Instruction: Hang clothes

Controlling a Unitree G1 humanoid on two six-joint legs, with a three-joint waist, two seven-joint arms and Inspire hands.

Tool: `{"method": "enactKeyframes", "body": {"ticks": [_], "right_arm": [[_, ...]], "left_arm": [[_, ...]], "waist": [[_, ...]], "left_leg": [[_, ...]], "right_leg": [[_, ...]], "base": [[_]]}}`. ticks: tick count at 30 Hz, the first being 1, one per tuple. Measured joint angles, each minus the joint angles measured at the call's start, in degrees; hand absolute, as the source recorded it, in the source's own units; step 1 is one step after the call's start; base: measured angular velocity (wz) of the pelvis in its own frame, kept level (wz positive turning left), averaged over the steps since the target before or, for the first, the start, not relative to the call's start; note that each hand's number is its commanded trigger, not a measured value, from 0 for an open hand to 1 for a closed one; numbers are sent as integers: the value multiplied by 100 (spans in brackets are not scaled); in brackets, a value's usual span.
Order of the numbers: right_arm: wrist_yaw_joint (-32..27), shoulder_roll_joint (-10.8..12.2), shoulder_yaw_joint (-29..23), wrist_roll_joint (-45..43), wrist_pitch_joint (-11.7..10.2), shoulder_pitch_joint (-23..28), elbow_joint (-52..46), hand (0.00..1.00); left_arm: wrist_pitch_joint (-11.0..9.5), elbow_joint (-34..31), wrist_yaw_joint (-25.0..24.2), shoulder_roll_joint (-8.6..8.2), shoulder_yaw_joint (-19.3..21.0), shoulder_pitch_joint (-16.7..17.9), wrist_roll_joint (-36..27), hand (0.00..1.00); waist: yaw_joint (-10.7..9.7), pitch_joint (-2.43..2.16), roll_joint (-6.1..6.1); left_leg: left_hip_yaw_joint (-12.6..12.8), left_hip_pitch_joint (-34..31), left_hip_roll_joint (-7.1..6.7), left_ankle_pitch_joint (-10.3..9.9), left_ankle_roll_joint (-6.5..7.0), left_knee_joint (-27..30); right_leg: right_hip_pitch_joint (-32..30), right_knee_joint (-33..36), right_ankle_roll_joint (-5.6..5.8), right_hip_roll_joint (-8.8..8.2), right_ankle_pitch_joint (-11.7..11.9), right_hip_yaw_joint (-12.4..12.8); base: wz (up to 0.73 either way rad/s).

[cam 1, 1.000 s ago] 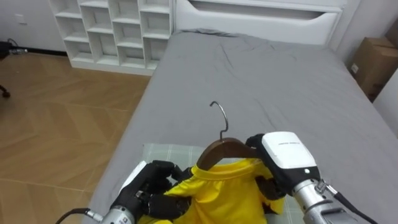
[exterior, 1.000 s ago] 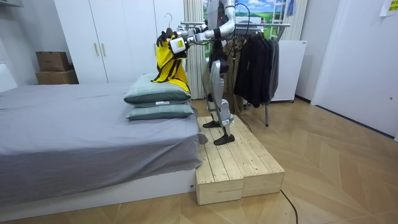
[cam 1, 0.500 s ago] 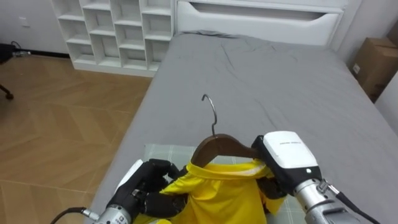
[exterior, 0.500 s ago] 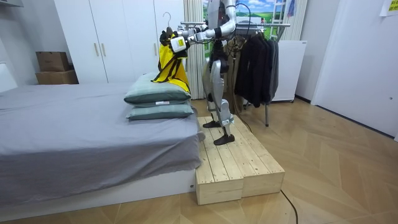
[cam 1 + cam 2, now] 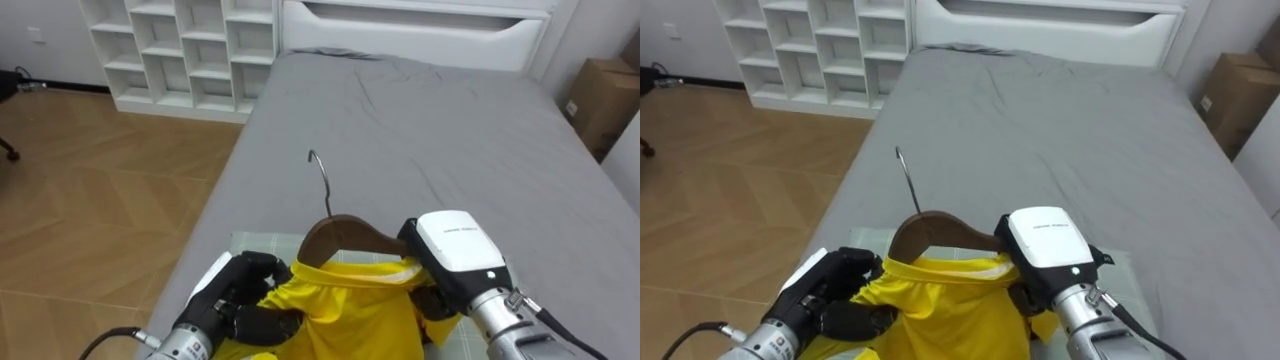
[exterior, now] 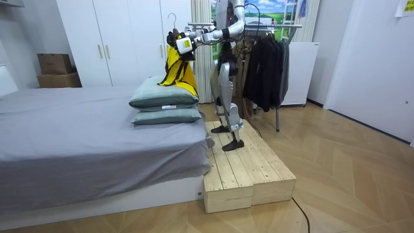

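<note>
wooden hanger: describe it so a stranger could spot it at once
Above the near end of the grey bed, the left hand grips a yellow garment. The wooden hanger is the dark brown arch rising from its neck, its end in the right hand, the only thing topped by a thin metal hook.

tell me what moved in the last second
The wooden hanger swung toward the robot's left, and its hook ended up further left and a little higher. The yellow shirt shifted with it. The left robot hand stays clenched on the shirt, and the right robot hand closed on the hanger's right end.
</note>
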Motion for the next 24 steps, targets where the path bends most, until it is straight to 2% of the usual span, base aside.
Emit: {"method": "enactKeyframes", "body": {"ticks": [10,11,12,13,14,17,24], "right_arm": [[-53,7,0,3,0,108,7,100],[-59,7,0,4,-1,109,13,100],[-62,7,0,7,-2,111,14,100],[-66,7,0,10,-2,117,14,100],[-96,7,-2,12,-3,145,13,100],[-143,23,1,24,-2,250,8,100],[-15,28,1,5,76,415,48,100]], "left_arm": [[0,0,-172,-2,-23,0,1,100],[0,0,-183,-2,-24,0,1,87],[0,0,-194,-2,-23,0,1,68],[0,0,-199,-2,-24,1,1,7],[0,0,-209,-2,-26,1,1,0],[0,0,-243,-11,-32,1,-9,0],[-4,0,-384,-218,-31,-4,-41,0]], "waist": [[-36,-5,9],[-38,-5,9],[-34,-6,10],[-34,-7,11],[-34,-9,14],[-31,-18,29],[61,-24,30]], "left_leg": [[9,-1,0,0,0,28],[14,-1,0,0,0,29],[18,-2,1,0,0,29],[19,-1,2,0,0,29],[19,-1,2,0,0,29],[20,-1,2,0,0,24],[35,0,2,0,0,21]], "right_leg": [[6,6,0,0,0,13],[6,6,0,0,0,13],[5,6,0,0,0,14],[5,5,0,0,0,13],[5,6,0,0,0,13],[0,8,-1,0,1,13],[-16,15,-1,0,1,30]], "base": [[0],[0],[0],[0],[0],[0],[0]]}}
